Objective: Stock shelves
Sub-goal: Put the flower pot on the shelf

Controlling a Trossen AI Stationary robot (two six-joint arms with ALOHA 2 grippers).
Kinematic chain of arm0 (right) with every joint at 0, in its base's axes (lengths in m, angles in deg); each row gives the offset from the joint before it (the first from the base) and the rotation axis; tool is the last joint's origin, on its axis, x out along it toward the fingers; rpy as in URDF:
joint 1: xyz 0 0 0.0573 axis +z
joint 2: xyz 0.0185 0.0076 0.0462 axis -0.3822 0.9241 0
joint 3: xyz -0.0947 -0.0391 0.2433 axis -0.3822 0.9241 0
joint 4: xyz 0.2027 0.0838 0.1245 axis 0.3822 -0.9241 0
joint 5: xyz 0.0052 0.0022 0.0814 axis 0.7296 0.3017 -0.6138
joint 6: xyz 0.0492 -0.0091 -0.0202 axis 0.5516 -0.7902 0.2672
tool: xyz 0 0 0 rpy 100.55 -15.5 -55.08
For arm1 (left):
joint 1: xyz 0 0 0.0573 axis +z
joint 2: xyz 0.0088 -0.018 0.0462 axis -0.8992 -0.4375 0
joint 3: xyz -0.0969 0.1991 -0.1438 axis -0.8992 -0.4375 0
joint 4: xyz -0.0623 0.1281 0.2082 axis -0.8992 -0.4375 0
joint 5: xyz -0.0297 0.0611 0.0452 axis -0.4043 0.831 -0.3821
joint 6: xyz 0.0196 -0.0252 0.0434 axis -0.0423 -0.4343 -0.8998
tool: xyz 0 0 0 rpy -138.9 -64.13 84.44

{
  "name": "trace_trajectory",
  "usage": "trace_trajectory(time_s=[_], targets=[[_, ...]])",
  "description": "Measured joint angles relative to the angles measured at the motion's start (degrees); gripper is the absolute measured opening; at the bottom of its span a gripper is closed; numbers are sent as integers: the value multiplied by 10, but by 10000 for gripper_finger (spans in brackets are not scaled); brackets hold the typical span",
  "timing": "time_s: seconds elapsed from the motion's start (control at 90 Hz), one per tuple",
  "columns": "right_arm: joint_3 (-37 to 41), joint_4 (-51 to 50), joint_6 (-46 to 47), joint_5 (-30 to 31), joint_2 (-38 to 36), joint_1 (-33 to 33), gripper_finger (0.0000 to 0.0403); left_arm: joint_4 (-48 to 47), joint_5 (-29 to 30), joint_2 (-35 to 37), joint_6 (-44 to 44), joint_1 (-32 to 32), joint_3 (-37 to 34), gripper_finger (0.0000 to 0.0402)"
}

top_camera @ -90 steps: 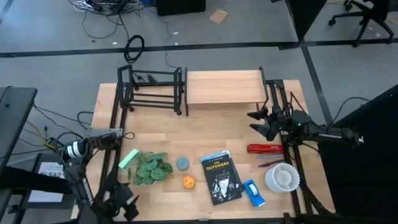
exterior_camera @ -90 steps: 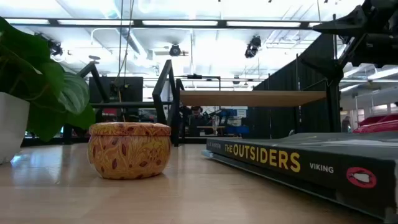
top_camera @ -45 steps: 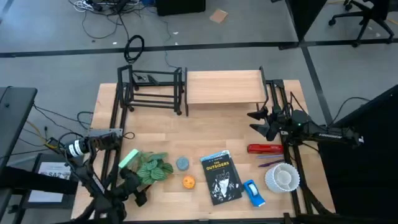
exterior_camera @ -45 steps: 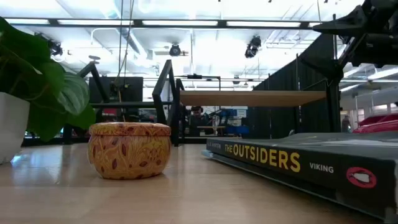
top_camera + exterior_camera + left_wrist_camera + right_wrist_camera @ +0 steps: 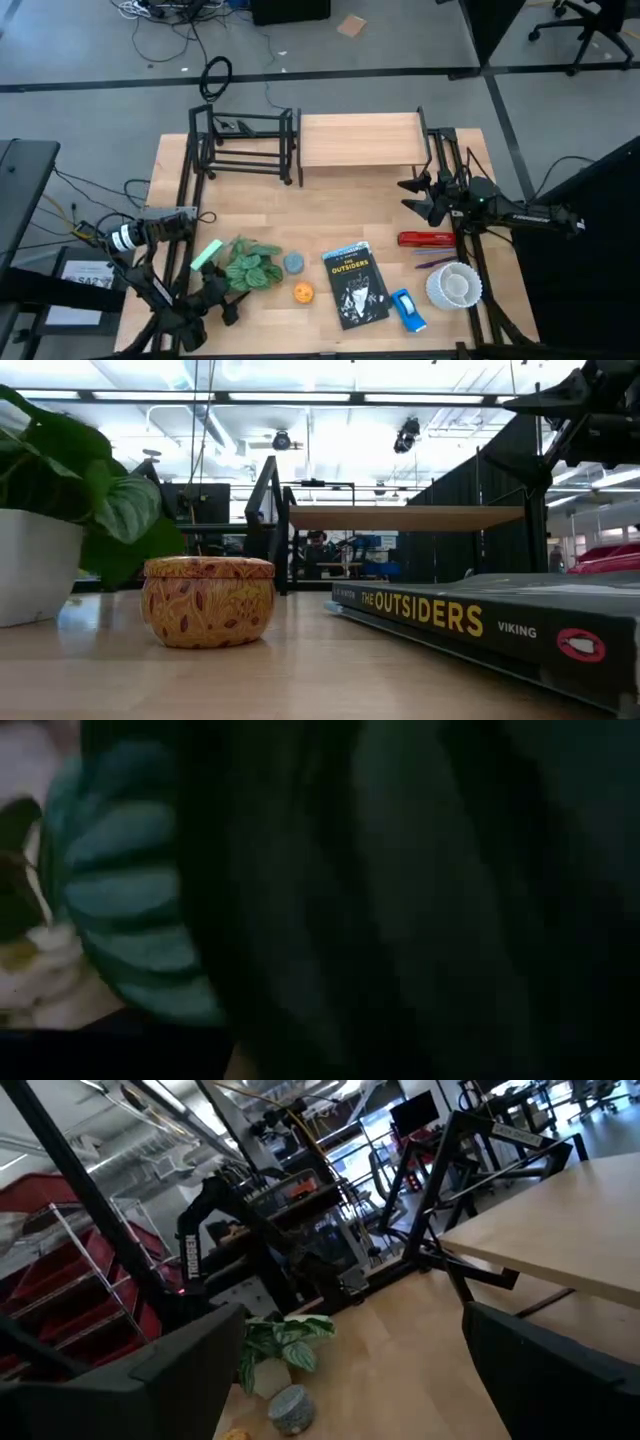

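From the high view, my left gripper point(image 5: 215, 300) sits at the seven o'clock edge of the worktop point(image 5: 380, 205), right against the potted plant point(image 5: 245, 270); I cannot tell whether the fingers are apart or together. The plank shelf point(image 5: 360, 138) and black rod rack point(image 5: 245, 145) stand at twelve o'clock, well apart from the plant. My right gripper point(image 5: 420, 197) waits at three o'clock, fingers apart.

In the low view, the plant pot point(image 5: 35, 565) rests on the worktop beside a patterned tin point(image 5: 208, 600).

The left wrist view shows mostly leaves point(image 5: 130, 900). I judge I should grasp the pot wall, not foliage, and lift upright.
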Motion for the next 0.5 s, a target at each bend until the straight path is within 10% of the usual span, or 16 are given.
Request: trace_trajectory(time_s=[0.5], targets=[[0,0,0,0,0,0,346,23,-11,0,-13,-3,38,357]])
